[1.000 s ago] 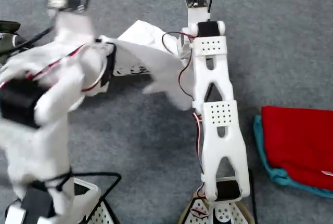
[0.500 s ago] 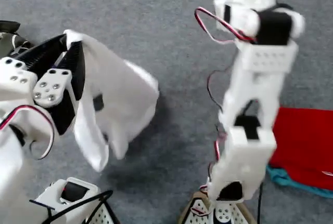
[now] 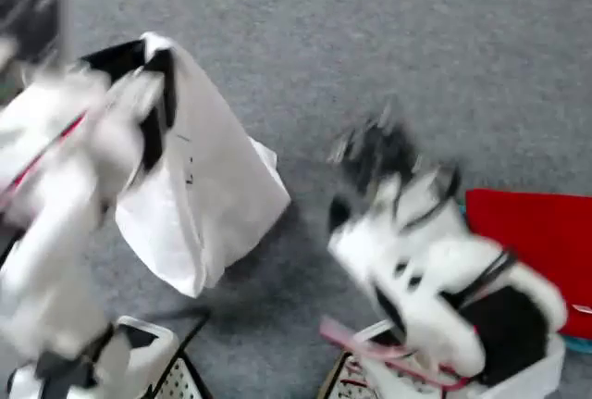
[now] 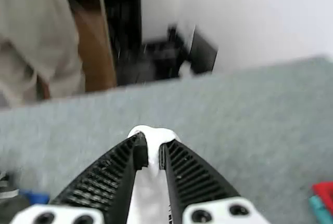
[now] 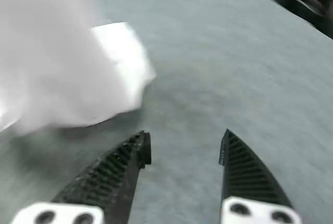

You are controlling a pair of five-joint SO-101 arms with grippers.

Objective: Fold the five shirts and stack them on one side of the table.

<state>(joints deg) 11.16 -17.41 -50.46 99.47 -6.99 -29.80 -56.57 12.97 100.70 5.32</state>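
Note:
A white shirt (image 3: pixel 203 186) hangs in the air at the left of the grey table, pinched at its top by my left gripper (image 3: pixel 153 61). In the left wrist view the black fingers of my left gripper (image 4: pixel 150 151) are shut on a fold of the white shirt (image 4: pixel 152 136). My right gripper (image 5: pixel 183 154) stands open above bare table, apart from the white shirt (image 5: pixel 78 78). The right arm (image 3: pixel 435 279) is blurred at the centre right. A folded red shirt (image 3: pixel 536 251) lies on a teal shirt (image 3: pixel 578 343) at the right edge.
The grey table (image 3: pixel 370 66) stretches bare across the back and middle. Both arm bases (image 3: pixel 148 362) stand at the near edge. Dark room furniture (image 4: pixel 156 52) lies beyond the table's far edge.
The left arm has lifted the white shirt off the table and holds it hanging. The right arm let go of it, pulled back and rose toward its base.

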